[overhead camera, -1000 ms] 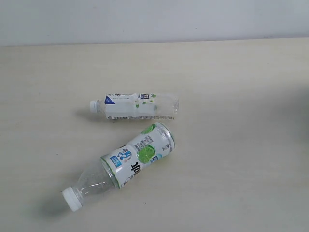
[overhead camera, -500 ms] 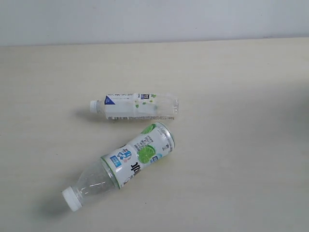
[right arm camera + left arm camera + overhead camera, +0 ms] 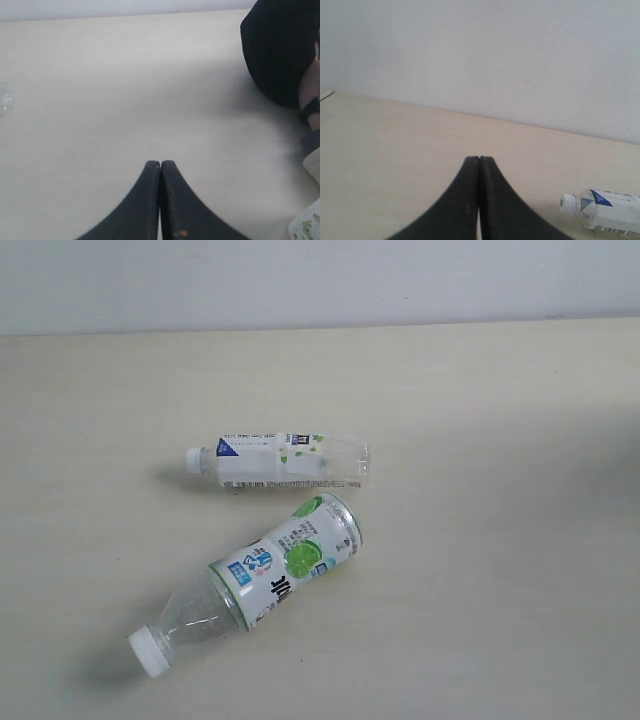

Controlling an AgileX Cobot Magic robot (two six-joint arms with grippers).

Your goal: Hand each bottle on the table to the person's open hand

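Two bottles lie on their sides on the pale table [image 3: 480,440]. The slim white-labelled bottle [image 3: 285,461] points its cap left. Nearer lies a fat bottle with a white-green label [image 3: 262,579], its white cap at the lower left. Neither gripper shows in the exterior view. My left gripper [image 3: 479,160] is shut and empty above the table, and the slim bottle's cap end [image 3: 600,210] lies off to one side of it. My right gripper [image 3: 161,164] is also shut and empty. No open hand shows.
The right wrist view shows a black sleeve [image 3: 277,50] and a strip of bare wrist with a dark band [image 3: 311,106] at the frame edge. A white, green-printed scrap [image 3: 306,226] sits in the corner. A clear bottle end [image 3: 4,97] shows at the opposite edge. A grey wall [image 3: 320,280] backs the table.
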